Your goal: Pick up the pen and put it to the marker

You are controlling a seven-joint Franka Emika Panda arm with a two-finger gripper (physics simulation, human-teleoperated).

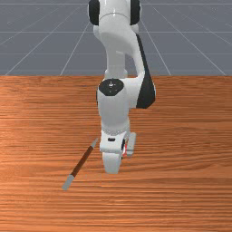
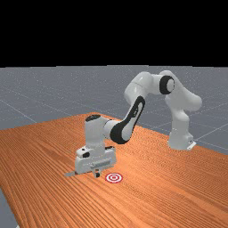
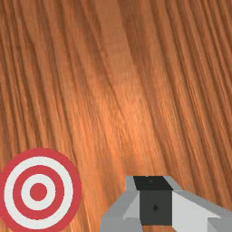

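See the pincer (image 2: pixel 97 173) low over the wood-grained surface (image 1: pixel 181 186), closed up narrow, with both fingers (image 3: pixel 118 213) drawn together, dark pads (image 3: pixel 155 209) meeting at the middle in the wrist view, and holding nothing. Find the pen (image 1: pixel 83 161) lying on the surface to the front view's left of the pincer, outside its grip: brown along the middle, grey at both ends, set at a slant, with the tapered end near the pincer's white housing (image 1: pixel 112 156) and the blunt end farther off. In the far view, see that blunt end reaching out past the housing, toward the far view's left. Find the marker (image 2: pixel 114 177) flat on the surface just beside the pincer, on the other side from the pen, at the far view's right, and partly hidden behind the housing in the front view. Read it as a round printed target in red and white rings around a red centre. Notice small pale marks on the arm's black cap (image 1: pixel 111 86), too small to read.
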